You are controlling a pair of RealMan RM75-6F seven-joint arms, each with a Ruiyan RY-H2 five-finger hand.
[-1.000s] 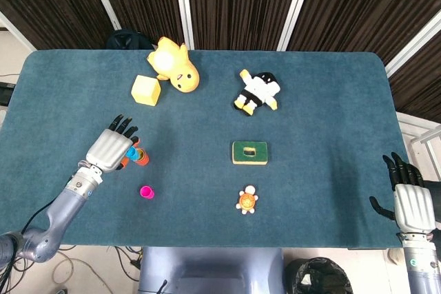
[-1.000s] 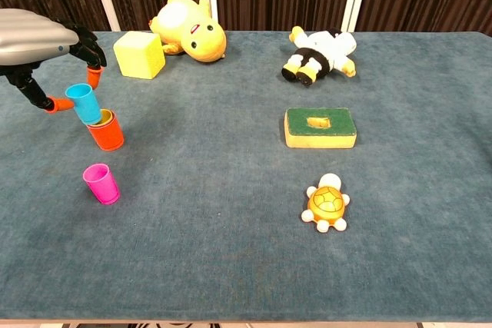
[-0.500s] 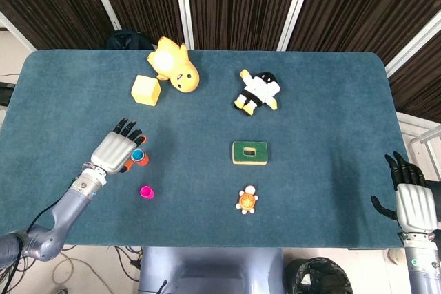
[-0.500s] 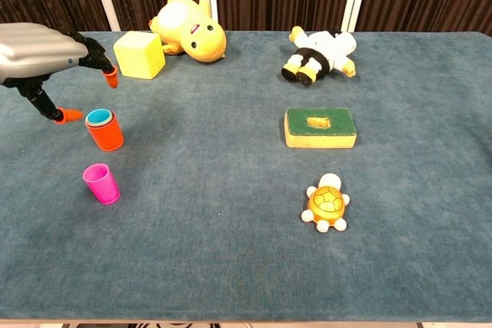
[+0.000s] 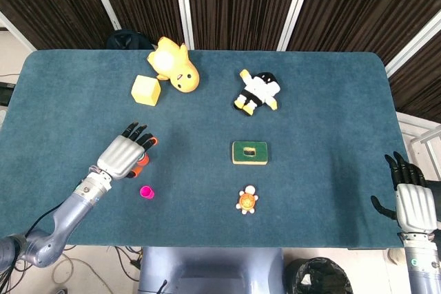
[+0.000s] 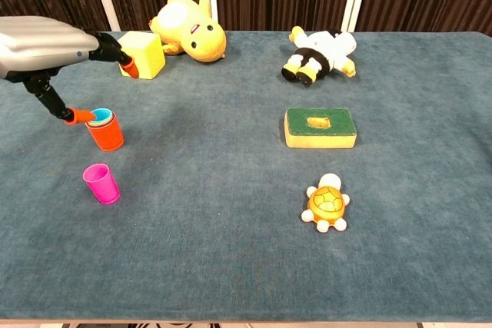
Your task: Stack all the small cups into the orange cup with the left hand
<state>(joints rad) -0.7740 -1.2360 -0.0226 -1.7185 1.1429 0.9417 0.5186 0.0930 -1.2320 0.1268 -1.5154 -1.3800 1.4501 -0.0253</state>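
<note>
The orange cup [image 6: 105, 132] stands upright at the left of the table with a blue cup [image 6: 98, 117] nested inside it. A small pink cup [image 6: 101, 183] [image 5: 146, 192] stands alone just in front of it. My left hand [image 6: 44, 37] [image 5: 126, 155] hovers above the orange cup with its fingers spread and nothing in them; in the head view it hides most of the orange cup [image 5: 140, 167]. My right hand [image 5: 412, 200] rests at the table's right edge, fingers extended, holding nothing.
A yellow cube [image 6: 141, 54] and a yellow plush duck [image 6: 188, 33] lie at the back left. A black-and-white plush [image 6: 321, 54] lies at the back centre, with a green-and-yellow sponge [image 6: 320, 127] and a toy turtle [image 6: 327, 203] in front of it.
The blue cup, held tilted over the orange cup a second ago, now sits inside it. My left hand let go, spread its fingers and shifted slightly right. My right hand stayed put.
</note>
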